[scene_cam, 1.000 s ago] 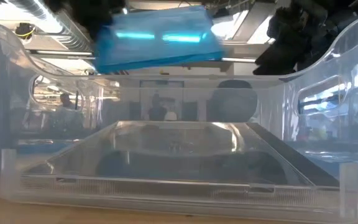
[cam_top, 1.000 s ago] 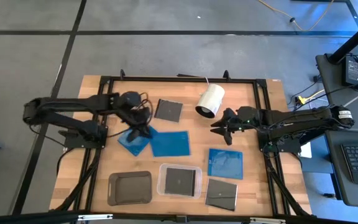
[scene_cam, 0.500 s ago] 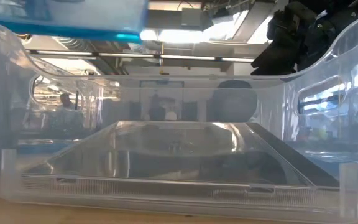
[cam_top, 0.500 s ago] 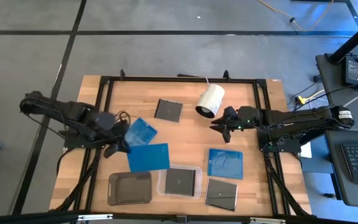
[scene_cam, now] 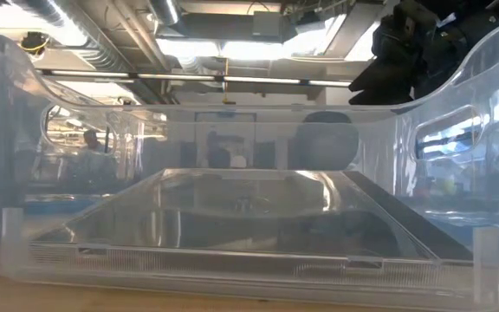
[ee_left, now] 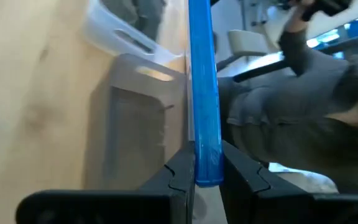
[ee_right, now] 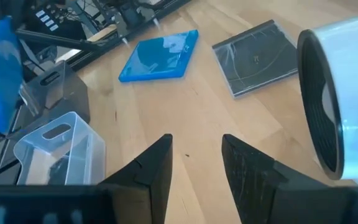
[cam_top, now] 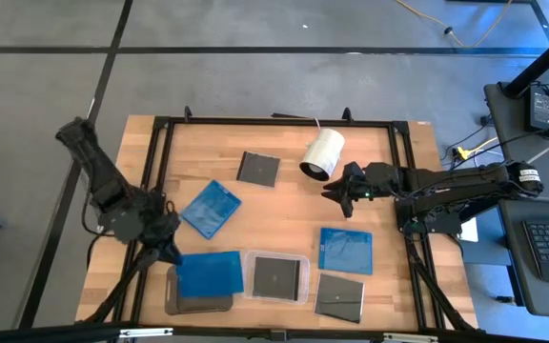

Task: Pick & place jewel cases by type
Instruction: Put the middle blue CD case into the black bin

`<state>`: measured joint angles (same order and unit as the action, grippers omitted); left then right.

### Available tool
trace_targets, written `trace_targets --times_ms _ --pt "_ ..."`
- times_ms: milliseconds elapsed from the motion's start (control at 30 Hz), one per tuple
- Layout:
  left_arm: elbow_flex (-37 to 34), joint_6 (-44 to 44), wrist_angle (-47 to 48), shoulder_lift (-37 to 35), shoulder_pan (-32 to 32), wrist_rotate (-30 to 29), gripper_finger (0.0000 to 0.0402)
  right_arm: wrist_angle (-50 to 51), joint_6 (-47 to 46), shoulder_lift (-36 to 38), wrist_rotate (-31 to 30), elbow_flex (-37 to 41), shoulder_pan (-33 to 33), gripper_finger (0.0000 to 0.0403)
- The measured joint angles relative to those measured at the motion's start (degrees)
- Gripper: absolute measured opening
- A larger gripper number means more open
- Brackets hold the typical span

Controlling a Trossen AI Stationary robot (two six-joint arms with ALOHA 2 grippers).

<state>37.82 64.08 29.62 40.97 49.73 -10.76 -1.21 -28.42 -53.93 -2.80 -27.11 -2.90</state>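
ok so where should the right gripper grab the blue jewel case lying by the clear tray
Probably by one edge, from above. The blue jewel case lies flat on the table, so only its thin rim offers a hold. Its side facing the white cylinder has bare wood beside it, leaving room for the open fingers of the right gripper.

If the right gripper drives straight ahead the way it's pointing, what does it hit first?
Probably nothing right away: the right gripper points across bare table. Farther along, roughly in line, lies the blue jewel case, though depth is uncertain.
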Motion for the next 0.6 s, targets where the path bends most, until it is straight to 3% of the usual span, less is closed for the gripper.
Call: trace_targets --times_ms 333,600 --pt "-0.1 12.8 3.3 5.5 15.4 -12.9 0.0048 -4.3 -0.5 0.0 -0.6 0.0 0.0 0.0143" --pt "-0.1 19.4 3.5 9.4 22.5 -15.0 0.0047 -5.2 -4.5 0.0 -0.6 0.0 0.0 0.0143"
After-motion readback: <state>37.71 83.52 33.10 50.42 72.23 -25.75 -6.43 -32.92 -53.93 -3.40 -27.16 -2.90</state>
